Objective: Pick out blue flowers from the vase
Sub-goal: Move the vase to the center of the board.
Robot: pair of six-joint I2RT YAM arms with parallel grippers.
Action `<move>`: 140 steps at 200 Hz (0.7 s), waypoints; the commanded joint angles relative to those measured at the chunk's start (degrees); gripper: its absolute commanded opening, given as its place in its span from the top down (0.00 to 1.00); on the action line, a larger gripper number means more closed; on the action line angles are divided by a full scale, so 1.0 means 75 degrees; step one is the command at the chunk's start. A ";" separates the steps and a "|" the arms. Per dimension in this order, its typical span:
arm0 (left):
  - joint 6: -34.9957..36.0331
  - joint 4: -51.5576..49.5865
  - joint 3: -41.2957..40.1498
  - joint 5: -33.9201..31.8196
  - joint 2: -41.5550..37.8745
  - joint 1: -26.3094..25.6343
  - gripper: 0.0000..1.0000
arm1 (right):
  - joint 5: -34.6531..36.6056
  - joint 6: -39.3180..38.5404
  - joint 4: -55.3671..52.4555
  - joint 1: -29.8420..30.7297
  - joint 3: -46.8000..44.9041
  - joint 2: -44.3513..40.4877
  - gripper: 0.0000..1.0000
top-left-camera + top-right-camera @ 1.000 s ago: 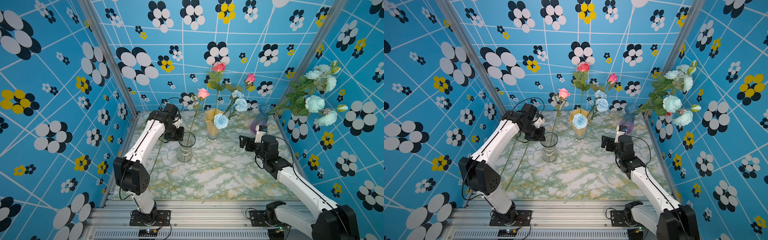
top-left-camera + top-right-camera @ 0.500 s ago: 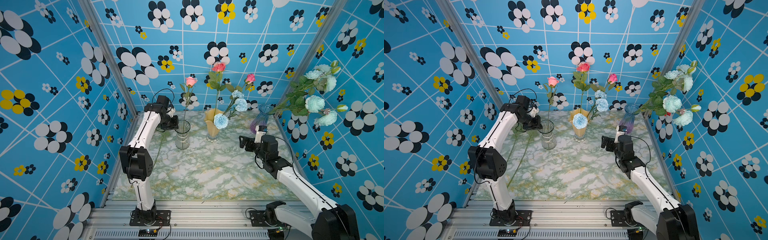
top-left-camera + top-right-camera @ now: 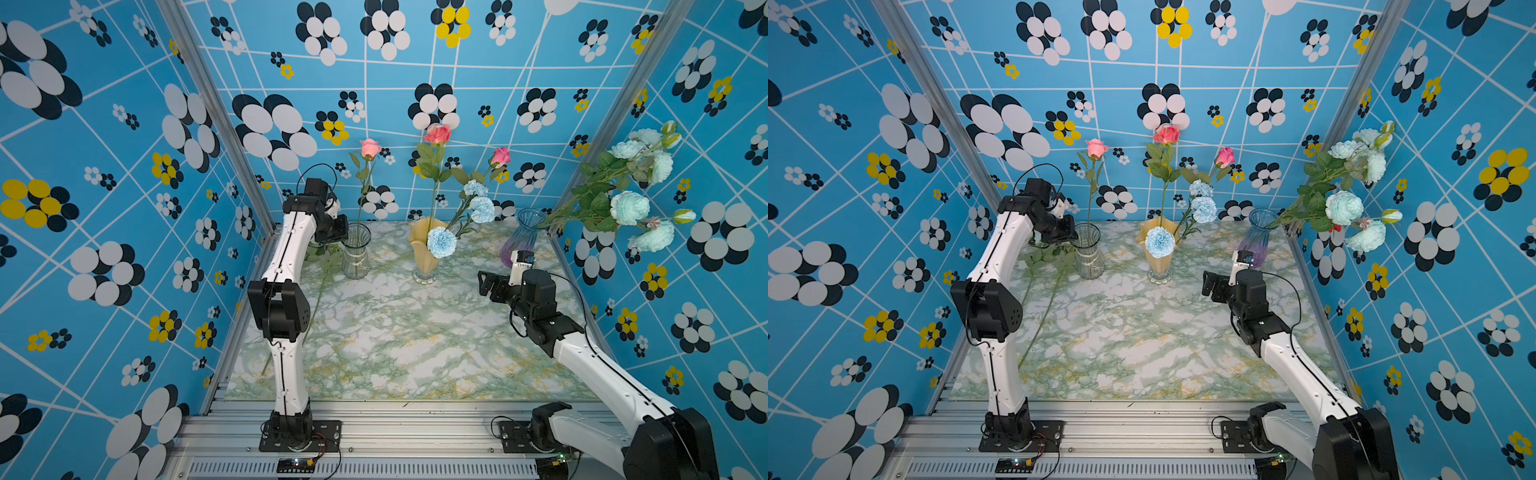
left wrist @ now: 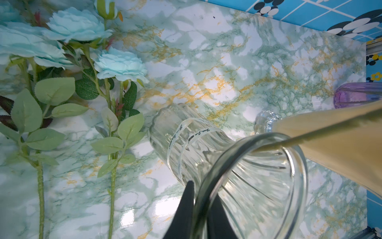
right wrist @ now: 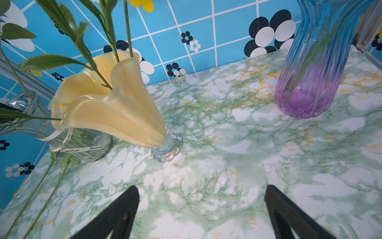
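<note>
Glass has moved. Over the last second the clear vase, with its single pink rose, has travelled from the left middle of the worktop toward the upper left and now stands close to the back-left corner post. The left gripper took it there. It is nearly closed, pinching the vase's rim with one finger outside the glass and one inside, as the left wrist view shows. The right gripper has not stirred. It hangs at centre right, spread wide and empty, facing the yellow vase.

No blue flower has come out in this stretch; I read the move as clearing room. The blue carnations stand in the yellow vase at mid-frame. A mint-blue peony spray leans out of the purple vase at upper right. Two more peony sprays lie flat on the worktop beside the clear vase, so part of the job looks done.

Glossy green-and-white marble print with yellow veins covers the worktop, which is bare through its middle and lower part. Blue walls, printed with white, black and yellow flowers, close it in on three sides. An aluminium rail along the bottom edge carries both arm bases.
</note>
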 commanded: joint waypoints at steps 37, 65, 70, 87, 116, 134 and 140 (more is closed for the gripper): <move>0.0191 0.0294 0.0154 -0.0314 0.0831 0.0234 1.00 | -0.0003 0.0060 -0.0051 -0.0030 0.0227 0.0088 0.02; 0.0025 0.0322 0.0288 -0.0252 0.0976 0.0351 1.00 | -0.0006 0.0060 -0.0057 -0.0037 0.0254 0.0107 0.02; 0.0012 0.0319 0.0309 -0.0217 0.1006 0.0381 1.00 | 0.0000 0.0061 -0.0052 -0.0032 0.0258 0.0105 0.01; 0.0020 0.0287 0.0306 -0.0271 0.0996 0.0401 0.95 | -0.0004 0.0065 -0.0058 -0.0030 0.0269 0.0138 0.02; 0.0094 0.0354 0.0107 -0.0433 0.0818 0.0418 0.77 | -0.0021 0.0055 -0.0088 -0.0031 0.0305 0.0181 0.02; 0.0103 0.0456 -0.0021 -0.0528 0.0642 0.0416 0.66 | -0.0015 0.0062 -0.0077 -0.0041 0.0315 0.0207 0.02; 0.0082 0.0461 -0.0024 -0.0575 0.0603 0.0422 0.63 | -0.0020 0.0057 -0.0086 -0.0031 0.0316 0.0203 0.02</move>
